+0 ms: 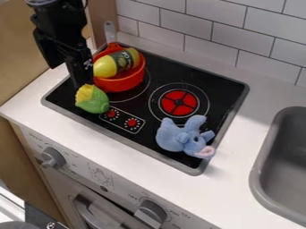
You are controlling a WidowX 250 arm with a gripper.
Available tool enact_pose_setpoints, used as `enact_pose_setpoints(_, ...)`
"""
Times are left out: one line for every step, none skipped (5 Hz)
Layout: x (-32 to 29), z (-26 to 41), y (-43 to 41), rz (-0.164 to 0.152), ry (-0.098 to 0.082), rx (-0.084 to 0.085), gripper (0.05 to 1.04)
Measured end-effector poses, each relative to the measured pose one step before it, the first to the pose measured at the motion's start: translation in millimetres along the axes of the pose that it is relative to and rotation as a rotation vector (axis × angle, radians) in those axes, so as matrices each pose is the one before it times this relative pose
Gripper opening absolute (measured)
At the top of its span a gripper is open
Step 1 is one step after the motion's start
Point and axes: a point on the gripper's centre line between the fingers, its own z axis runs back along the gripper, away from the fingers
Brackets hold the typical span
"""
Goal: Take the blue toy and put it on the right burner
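Note:
My gripper [78, 71] hangs at the upper left, over the left part of the stove top, just behind the corn toy and left of the orange pot. A blue plush toy [179, 137] with a pink tip lies on the stove's front right corner, partly across the grey rim. Behind it is the right burner [180, 103], a red disc inside white rings with nothing on it. A wide gap separates the gripper from the blue toy.
An orange pot [122, 83] holding a yellow bottle-like toy [108, 65] stands on the left burner. A yellow and green corn toy [92, 99] lies before it. The grey sink [263, 167] is at the right, and a tiled wall [221, 33] stands behind.

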Motion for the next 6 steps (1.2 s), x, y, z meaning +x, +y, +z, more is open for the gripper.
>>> enact_pose_setpoints(-3.25, -5.72, -2.35, 0.0005, 0.0207, -0.0158, 0.999)
enact_pose_setpoints(-0.28, -1.10, -0.18, 0.0001, 0.0024, -0.0018, 0.999)
enact_pose_setpoints(0.00, 0.00, 0.00, 0.0000, 0.0000, 0.0000, 0.999)
enact_pose_setpoints(1.30, -0.38, -2.94, 0.0124, 0.0018, -0.0031, 0.999)
enact_pose_setpoints(1.52, 1.77, -48.80, 0.1670, 0.0170, -0.0119, 0.999)
enact_pose_setpoints(-5.32, -2.68, -31.17, 0.1051, -0.0156, 0.0065, 0.999)
